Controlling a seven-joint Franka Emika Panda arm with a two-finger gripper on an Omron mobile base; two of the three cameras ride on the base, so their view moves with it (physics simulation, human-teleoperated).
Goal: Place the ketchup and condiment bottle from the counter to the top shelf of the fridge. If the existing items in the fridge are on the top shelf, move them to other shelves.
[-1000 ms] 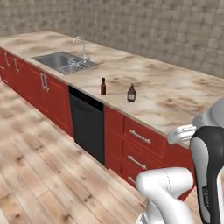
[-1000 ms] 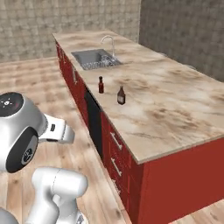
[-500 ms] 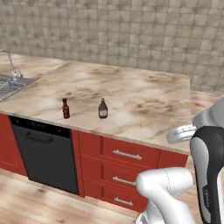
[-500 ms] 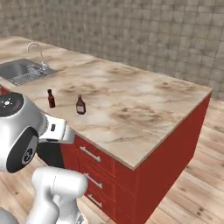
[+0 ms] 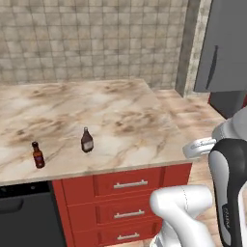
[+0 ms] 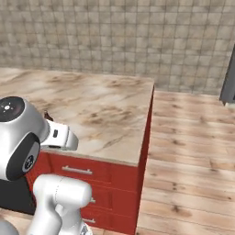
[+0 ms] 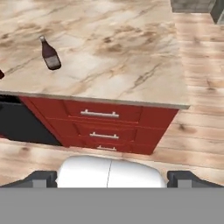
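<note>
Left base view: ketchup [image 5: 87, 140] and condiment bottle [image 5: 37, 155] stand apart on the counter [image 5: 125, 120], near its front edge; grey fridge [image 5: 224, 48], probably, stands beyond. End effector [image 7: 112, 178] spread wide, empty.

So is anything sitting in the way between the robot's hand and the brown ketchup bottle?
Nothing visible. The ketchup stands upright on the counter, with bare stone around it. The open tool is off the counter's front, over the floor.
</note>
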